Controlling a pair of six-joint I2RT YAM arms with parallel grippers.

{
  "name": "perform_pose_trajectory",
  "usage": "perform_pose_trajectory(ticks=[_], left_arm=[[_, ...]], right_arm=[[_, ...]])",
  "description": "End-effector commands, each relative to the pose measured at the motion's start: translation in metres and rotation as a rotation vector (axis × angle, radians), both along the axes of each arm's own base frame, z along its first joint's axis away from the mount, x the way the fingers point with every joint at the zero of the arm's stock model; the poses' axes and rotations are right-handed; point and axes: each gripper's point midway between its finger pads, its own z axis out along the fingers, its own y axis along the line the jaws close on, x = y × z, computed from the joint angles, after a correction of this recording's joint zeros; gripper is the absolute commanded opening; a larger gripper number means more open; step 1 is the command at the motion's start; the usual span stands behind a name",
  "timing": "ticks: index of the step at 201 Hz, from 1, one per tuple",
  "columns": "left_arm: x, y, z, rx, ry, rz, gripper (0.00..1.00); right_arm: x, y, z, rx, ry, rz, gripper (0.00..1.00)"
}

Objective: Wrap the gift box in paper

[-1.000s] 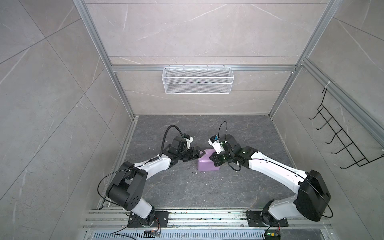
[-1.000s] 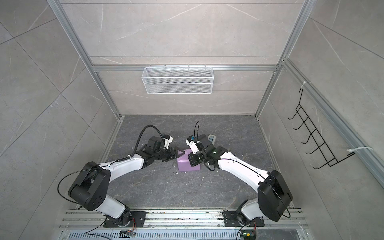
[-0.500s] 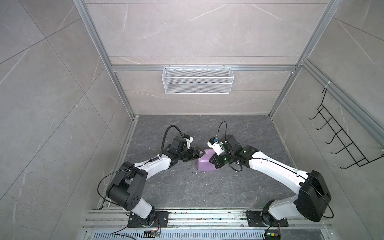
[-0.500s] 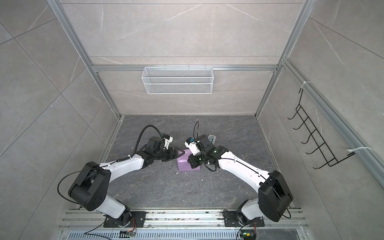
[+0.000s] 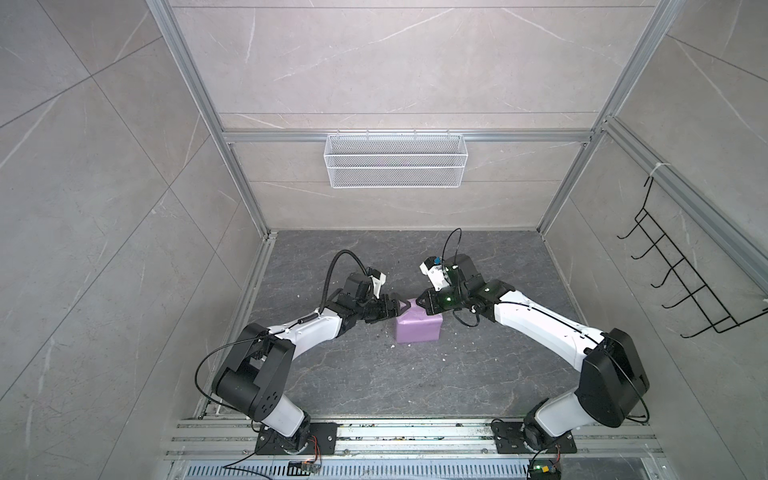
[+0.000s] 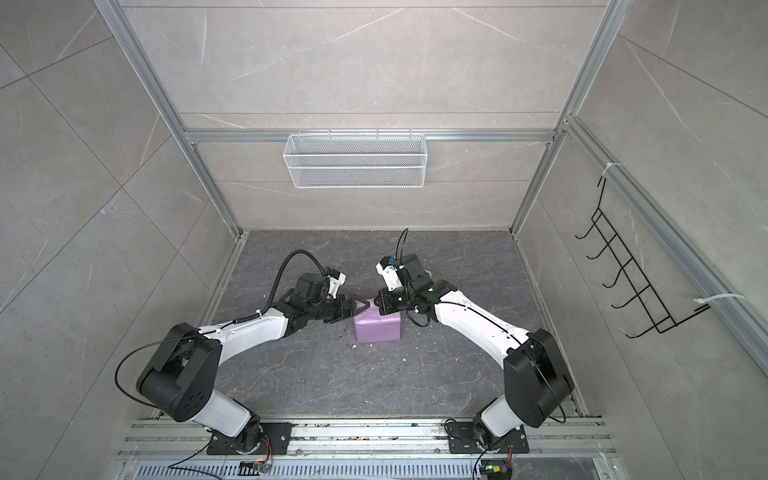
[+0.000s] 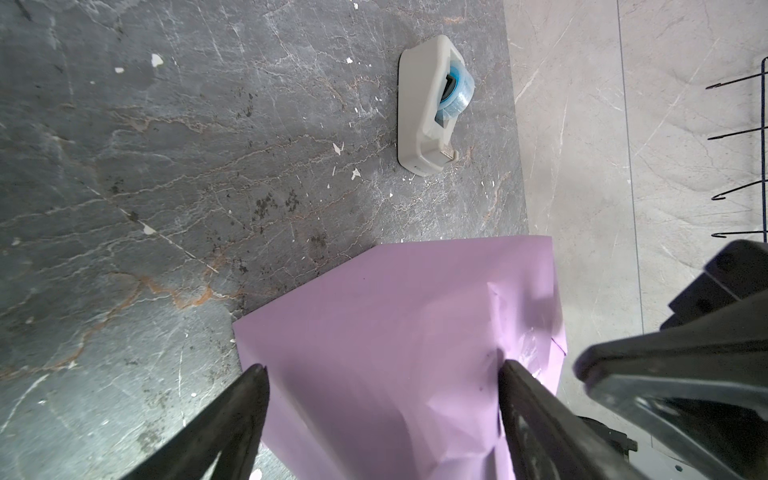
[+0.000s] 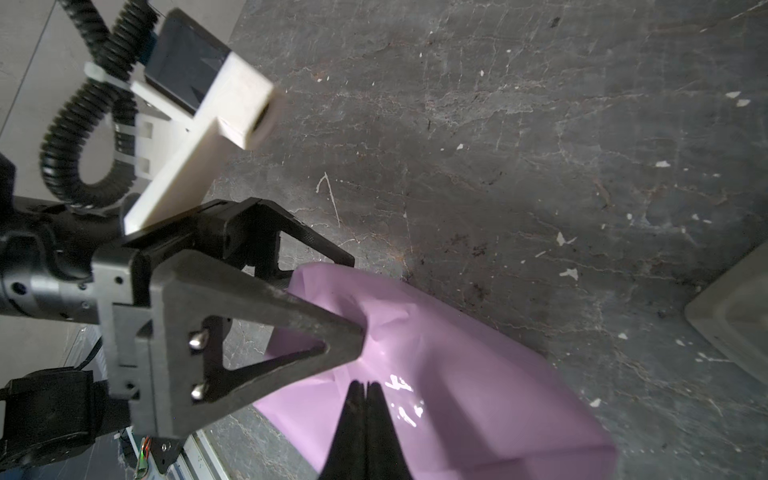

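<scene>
While the paper (image 5: 417,332) sits lilac side out around a box-shaped parcel near the middle of the dark stone-look table (image 5: 353,374), the gift box itself is hidden beneath it. Both arms reach in low and come at the parcel from opposite sides, as both top views show.

The left gripper (image 5: 405,307) comes at the paper from its left end with its fingers (image 7: 249,399) well apart. In the left wrist view they straddle the wrapped end. In the right wrist view one triangular fingertip (image 8: 357,332) presses on a crumpled fold at the parcel's upper corner, and the other stands just past the paper's far side. Whether they squeeze the parcel cannot be told.

The right gripper (image 8: 365,386) comes from the paper's right, its fingers pressed together into one point. That point rests at the paper's top face, just beside a small shiny patch (image 8: 401,399).

A grey-white tape dispenser (image 7: 428,112) with a blue roll lies on the table beyond the paper, apart from it. White scraps (image 7: 355,172) dot the table around the paper.
</scene>
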Motion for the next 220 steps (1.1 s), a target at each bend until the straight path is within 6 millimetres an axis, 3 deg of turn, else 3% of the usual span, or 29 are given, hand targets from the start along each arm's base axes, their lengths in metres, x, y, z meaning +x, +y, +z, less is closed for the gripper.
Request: perform_pose_trajectory(ticks=[1, 86, 115, 146, 190, 220], left_arm=[[-0.017, 0.008, -0.030, 0.088, 0.087, -0.022, 0.87], [-0.017, 0.008, -0.028, 0.087, 0.083, -0.024, 0.87], [-0.017, 0.008, -0.025, 0.086, 0.079, -0.026, 0.87], [-0.014, 0.005, -0.019, 0.078, 0.070, -0.027, 0.87], [0.000, -0.004, 0.015, 0.022, 0.008, -0.021, 0.88], [0.010, -0.007, 0.049, -0.024, -0.078, -0.003, 0.92]], right_arm=[[0.002, 0.004, -0.003, 0.012, 0.018, -0.006, 0.00], [0.017, -0.017, -0.034, -0.065, 0.067, -0.086, 0.00], [0.025, -0.026, -0.026, -0.066, 0.058, -0.114, 0.00], [0.023, -0.030, 0.000, -0.032, -0.001, -0.098, 0.00], [-0.002, -0.047, 0.020, -0.019, -0.110, -0.080, 0.07], [-0.024, -0.068, 0.021, -0.080, -0.189, -0.094, 0.26]])
